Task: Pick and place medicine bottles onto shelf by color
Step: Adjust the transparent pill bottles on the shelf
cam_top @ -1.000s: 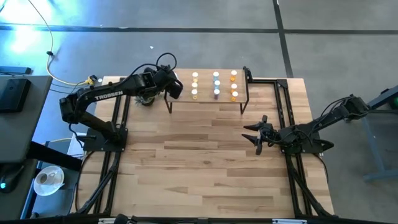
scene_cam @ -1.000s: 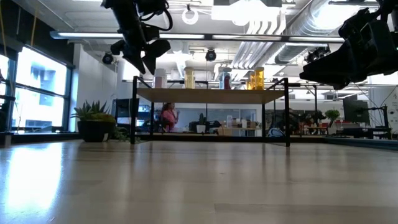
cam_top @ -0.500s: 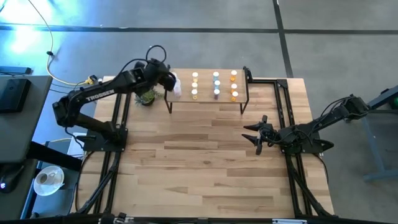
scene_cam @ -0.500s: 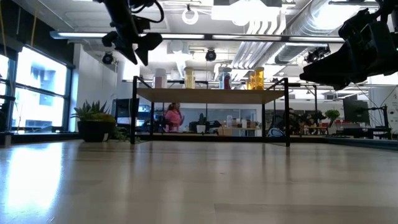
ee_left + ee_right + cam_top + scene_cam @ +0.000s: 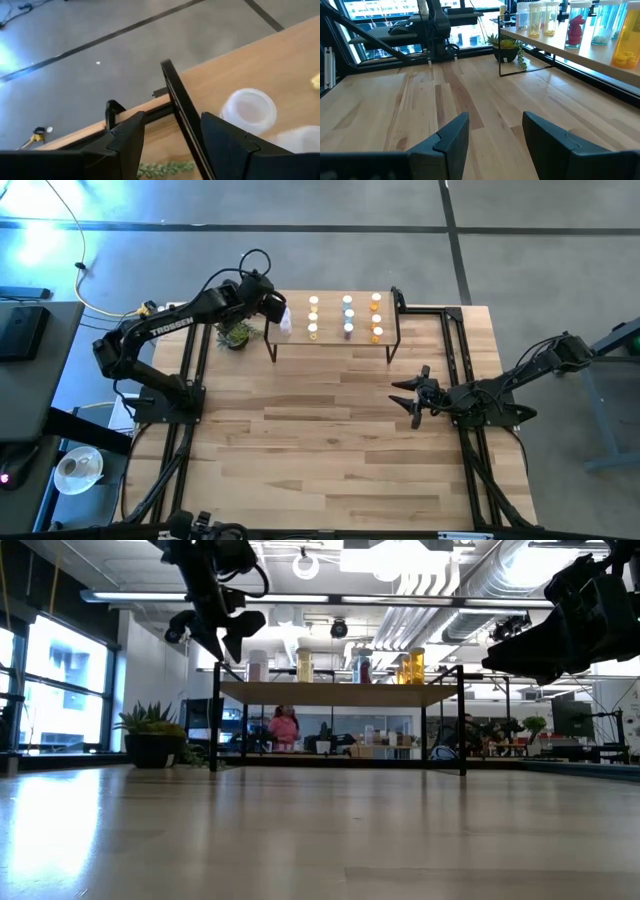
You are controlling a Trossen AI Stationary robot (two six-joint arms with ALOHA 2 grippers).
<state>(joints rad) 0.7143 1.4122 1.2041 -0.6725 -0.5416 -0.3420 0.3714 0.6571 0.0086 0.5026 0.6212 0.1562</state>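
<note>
The shelf (image 5: 330, 320) stands at the table's far edge on thin black legs. On it stand three short rows of white-capped medicine bottles: yellow (image 5: 313, 315), blue to purple (image 5: 347, 315) and orange (image 5: 376, 318). A clear bottle (image 5: 248, 107) stands at the shelf's left end. My left gripper (image 5: 279, 314) hovers open and empty above that left end, its fingers either side of the shelf's black frame bar (image 5: 182, 117) without touching it. My right gripper (image 5: 412, 395) waits open and empty low over the table's right part.
A small potted plant (image 5: 235, 335) stands on the table just left of the shelf, under my left arm. Bare wooden tabletop (image 5: 320, 430) lies between the shelf and the near edge. In the low view a person (image 5: 284, 727) shows in the room beyond.
My left gripper has shifted a little toward the table's far edge above the shelf's left end, staying open. The clear bottle it covered now shows standing on the shelf.
</note>
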